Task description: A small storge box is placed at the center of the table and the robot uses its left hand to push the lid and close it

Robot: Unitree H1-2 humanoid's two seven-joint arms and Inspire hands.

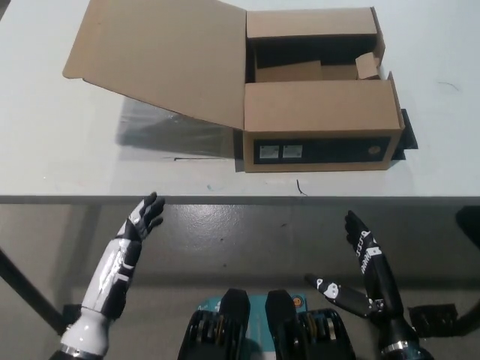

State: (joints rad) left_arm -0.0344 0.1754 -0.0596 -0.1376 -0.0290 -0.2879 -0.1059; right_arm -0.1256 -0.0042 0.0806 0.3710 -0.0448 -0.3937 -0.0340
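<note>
Box: sitting mid-table, toward the near side, big lid splaying open to its left.
Left hand: hovering below the table edge, fingers spread, holding nothing, well apart from the lid.
Right hand: idling low at right, fingers apart, empty.
Approach: getting under the lid's outer edge looks best, then sweeping it rightward over the opening.
Risk: box sliding if the push is too flat.

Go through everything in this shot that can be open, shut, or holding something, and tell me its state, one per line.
Brown cardboard storage box: open, inside visible from above.
Large cardboard lid flap: swung out to the box's left, not yet pushed.
White left hand: open, holding nothing, below the table edge.
Black right hand: open, holding nothing, resting below the table edge.
</note>
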